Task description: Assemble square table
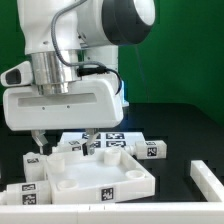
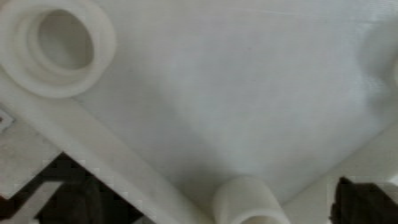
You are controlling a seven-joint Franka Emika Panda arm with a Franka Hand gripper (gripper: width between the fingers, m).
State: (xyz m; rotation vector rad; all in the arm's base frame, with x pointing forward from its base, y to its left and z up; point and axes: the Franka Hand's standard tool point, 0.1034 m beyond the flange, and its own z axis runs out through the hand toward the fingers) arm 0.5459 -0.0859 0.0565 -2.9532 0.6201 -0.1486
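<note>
Wide apart and with nothing visible between its jaws, the gripper [image 1: 63, 142] hangs low over the far side of the square table top [image 1: 100, 172], close to its raised rim; whether a fingertip touches the plastic cannot be told. That white slab lies flat on the dark tabletop [image 1: 185, 125], near the middle of the exterior view, rim and recesses facing up. The wrist view is almost filled by its smooth white surface [image 2: 214, 100], with one round corner socket [image 2: 59, 50] showing open and unfilled. No leg can be seen standing in any socket. Small tag-marked blocks lie loose around the slab: one leg [image 1: 150, 151] just beside it toward the exterior view's right, another [image 1: 24, 190] at the exterior view's left. The marker board [image 1: 112, 135] lies behind the slab. By my judgement the assembly has barely begun: the top is laid out ready, but every leg remains to be picked up, brought to a corner socket and fixed in.
</note>
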